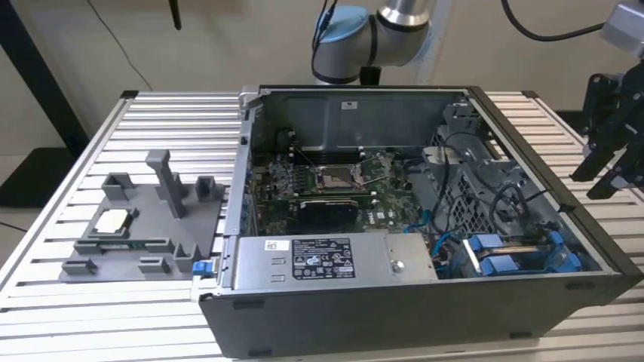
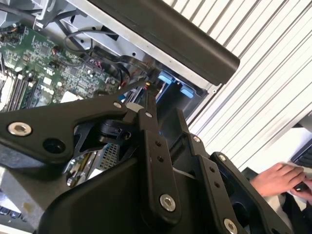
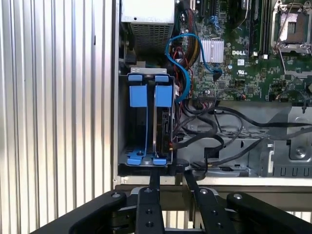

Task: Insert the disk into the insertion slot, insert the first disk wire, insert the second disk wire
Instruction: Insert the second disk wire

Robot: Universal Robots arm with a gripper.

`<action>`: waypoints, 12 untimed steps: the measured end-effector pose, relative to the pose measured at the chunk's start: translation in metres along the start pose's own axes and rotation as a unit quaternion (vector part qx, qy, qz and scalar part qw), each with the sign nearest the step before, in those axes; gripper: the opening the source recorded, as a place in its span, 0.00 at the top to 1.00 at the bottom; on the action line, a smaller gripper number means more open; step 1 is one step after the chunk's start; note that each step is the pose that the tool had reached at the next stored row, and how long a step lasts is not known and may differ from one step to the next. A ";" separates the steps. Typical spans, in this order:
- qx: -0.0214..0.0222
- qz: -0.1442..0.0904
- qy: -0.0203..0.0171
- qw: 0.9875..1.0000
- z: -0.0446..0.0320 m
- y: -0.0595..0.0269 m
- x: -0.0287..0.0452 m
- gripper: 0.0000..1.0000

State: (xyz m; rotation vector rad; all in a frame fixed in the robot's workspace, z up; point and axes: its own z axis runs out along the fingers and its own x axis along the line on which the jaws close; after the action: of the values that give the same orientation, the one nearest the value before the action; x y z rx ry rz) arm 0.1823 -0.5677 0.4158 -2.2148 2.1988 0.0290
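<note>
The insertion slot (image 3: 125, 122) is a grey sheet-metal bay with blue fittings at the case's near right corner (image 1: 513, 253). The disk (image 3: 163, 127) stands edge-on inside it, with the blue carrier tabs (image 3: 164, 95) at both ends. Black wires (image 3: 214, 127) lie beside the bay, one end close to the disk; I cannot tell whether it is plugged in. My gripper (image 3: 170, 173) hovers just outside the case wall next to the bay, open, with nothing between its fingers. The exterior view has the gripper (image 1: 596, 183) above the table at the case's right side. In the second wrist view the gripper (image 2: 163, 105) points toward the bay.
A blue cable (image 3: 183, 58) loops from the motherboard (image 3: 243, 58) toward the bay. The grey labelled power-supply box (image 1: 332, 260) fills the case's front. A grey plastic fixture tray (image 1: 141, 226) lies on the slatted table at the exterior view's left. A person's hand (image 2: 282, 178) rests beyond the table.
</note>
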 end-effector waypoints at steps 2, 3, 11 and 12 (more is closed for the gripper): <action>0.000 0.000 0.000 1.000 0.0000 -0.0001 0.0001 0.67; 0.000 0.000 0.000 1.000 0.0000 -0.0002 0.0001 0.67; 0.000 0.000 0.000 1.000 0.0050 -0.0003 0.0002 0.67; 0.000 0.000 0.000 1.000 0.0069 -0.0003 0.0003 0.67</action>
State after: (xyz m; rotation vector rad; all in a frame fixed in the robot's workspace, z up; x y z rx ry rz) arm 0.1825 -0.5677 0.4089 -2.2159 2.1980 0.0294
